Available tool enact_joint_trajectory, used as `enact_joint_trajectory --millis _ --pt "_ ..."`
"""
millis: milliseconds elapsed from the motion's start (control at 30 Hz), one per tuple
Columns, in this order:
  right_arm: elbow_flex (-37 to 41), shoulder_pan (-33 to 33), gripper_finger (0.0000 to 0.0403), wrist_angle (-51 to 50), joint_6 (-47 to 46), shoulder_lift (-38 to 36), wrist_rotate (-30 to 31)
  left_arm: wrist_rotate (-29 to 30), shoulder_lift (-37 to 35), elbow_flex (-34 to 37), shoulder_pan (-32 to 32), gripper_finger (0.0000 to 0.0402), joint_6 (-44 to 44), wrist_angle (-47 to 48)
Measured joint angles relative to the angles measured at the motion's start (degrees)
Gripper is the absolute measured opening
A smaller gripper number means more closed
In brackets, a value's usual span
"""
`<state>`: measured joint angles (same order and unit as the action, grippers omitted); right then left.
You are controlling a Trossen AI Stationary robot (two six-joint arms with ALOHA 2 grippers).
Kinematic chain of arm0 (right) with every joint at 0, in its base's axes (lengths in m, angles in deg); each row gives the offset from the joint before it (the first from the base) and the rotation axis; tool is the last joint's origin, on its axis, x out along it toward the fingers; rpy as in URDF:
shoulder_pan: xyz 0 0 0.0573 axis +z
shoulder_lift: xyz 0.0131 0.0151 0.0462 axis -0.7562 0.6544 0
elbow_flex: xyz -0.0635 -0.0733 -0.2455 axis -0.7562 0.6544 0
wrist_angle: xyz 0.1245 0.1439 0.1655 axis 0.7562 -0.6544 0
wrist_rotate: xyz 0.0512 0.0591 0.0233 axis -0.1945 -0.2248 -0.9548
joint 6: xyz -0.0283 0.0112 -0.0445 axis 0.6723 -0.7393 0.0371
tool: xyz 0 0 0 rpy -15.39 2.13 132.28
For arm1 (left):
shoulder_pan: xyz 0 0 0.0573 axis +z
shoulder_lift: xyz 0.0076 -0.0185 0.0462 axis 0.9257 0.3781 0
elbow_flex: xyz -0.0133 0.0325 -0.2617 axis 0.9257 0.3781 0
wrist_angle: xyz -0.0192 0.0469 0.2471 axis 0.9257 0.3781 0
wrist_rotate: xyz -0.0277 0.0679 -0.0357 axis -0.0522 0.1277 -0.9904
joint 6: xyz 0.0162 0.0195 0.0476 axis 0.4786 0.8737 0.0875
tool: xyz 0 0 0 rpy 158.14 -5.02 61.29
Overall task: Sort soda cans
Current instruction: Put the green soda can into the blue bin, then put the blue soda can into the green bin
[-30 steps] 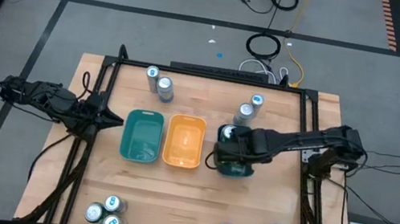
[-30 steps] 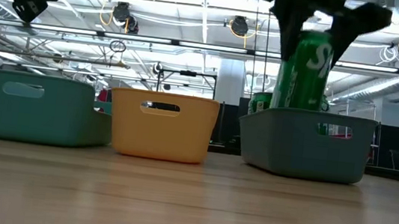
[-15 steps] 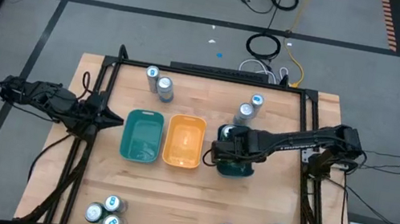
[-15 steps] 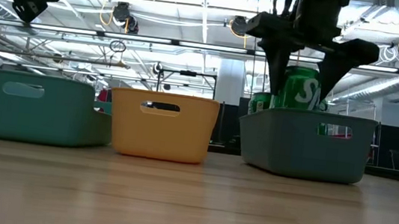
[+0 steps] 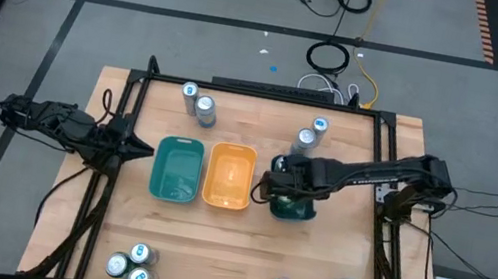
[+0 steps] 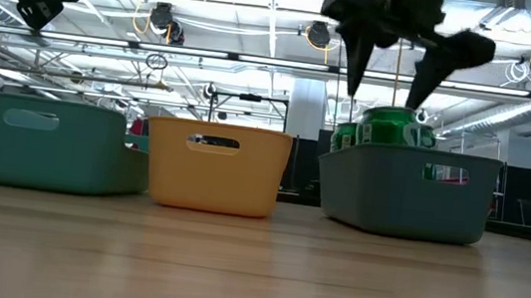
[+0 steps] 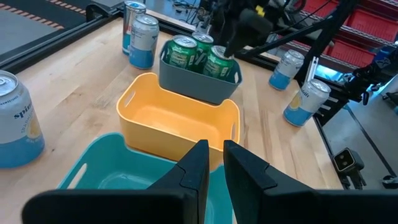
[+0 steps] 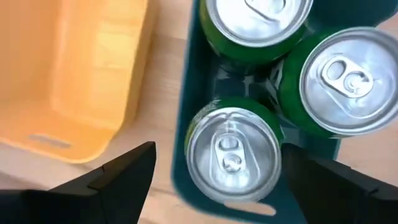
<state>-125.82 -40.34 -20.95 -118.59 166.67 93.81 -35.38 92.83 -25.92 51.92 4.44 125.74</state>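
The right end effector [image 6: 392,68] hangs with fingers spread just above a green metal soda can [image 8: 232,154], which stands upright, unheld, with two other green cans [image 8: 350,79] in the dark-green rectangular tray [image 6: 406,190], at three o'clock of the empty yellow tray [image 5: 230,175]. The left end effector [image 5: 146,150], closed and empty, waits at the wooden table's [image 5: 211,245] nine o'clock edge, clear of the sorting.

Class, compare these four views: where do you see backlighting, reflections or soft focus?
Low view: bright ceiling lights behind leave the right tool a dark silhouette above the green cans. Right wrist view: the can tops catch bright reflections; that tool's fingers look soft-edged. Left wrist view: the left tool is dark and soft; the yellow tray is evenly lit.
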Motion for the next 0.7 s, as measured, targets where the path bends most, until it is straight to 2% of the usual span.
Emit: enact_joint_trajectory --millis 233,400,700 --pt "-7.85 3.23 0.0336 -8.76 -0.77 -0.12 3.92 -0.01 0.0 0.0 0.0 0.0059 0.0 -0.44" --pt "-12.65 7.26 0.0336 -19.03 -7.7 -0.2 7.42 -0.02 0.0 0.0 0.0 0.0059 -0.02 -0.43" --pt "-13.41 13.65 0.0336 -24.04 -18.13 -0.25 6.81 -0.02 0.0 0.0 0.0 0.0059 -0.02 -0.46"
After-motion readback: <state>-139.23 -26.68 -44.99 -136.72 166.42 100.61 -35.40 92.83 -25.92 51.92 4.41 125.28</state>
